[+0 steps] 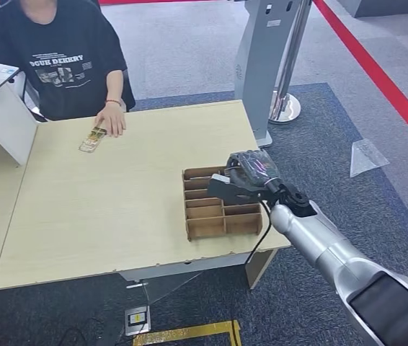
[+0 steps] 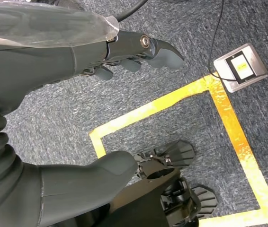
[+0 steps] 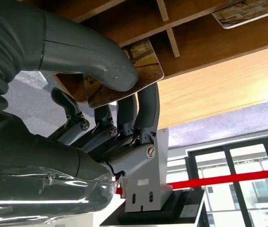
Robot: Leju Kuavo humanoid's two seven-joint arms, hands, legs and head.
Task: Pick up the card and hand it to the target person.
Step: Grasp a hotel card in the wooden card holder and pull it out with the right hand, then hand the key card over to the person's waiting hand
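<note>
I have a card (image 3: 125,71) pinched between thumb and fingers of my right hand (image 1: 245,180), just over the wooden tray (image 1: 220,216). My left hand (image 2: 89,56) hangs empty, fingers apart. Handing it to the person (image 1: 55,58) remains

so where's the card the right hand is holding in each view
Head view: hidden under the right hand, which sits over the wooden tray at the table's near right.
Left wrist view: not in it; that camera looks at carpet and yellow floor tape.
Right wrist view: the card is left of centre, pinched between the thumb and the fingers.
Shared landmark: the wooden tray, whose dividers run behind the card in the right wrist view.
</note>
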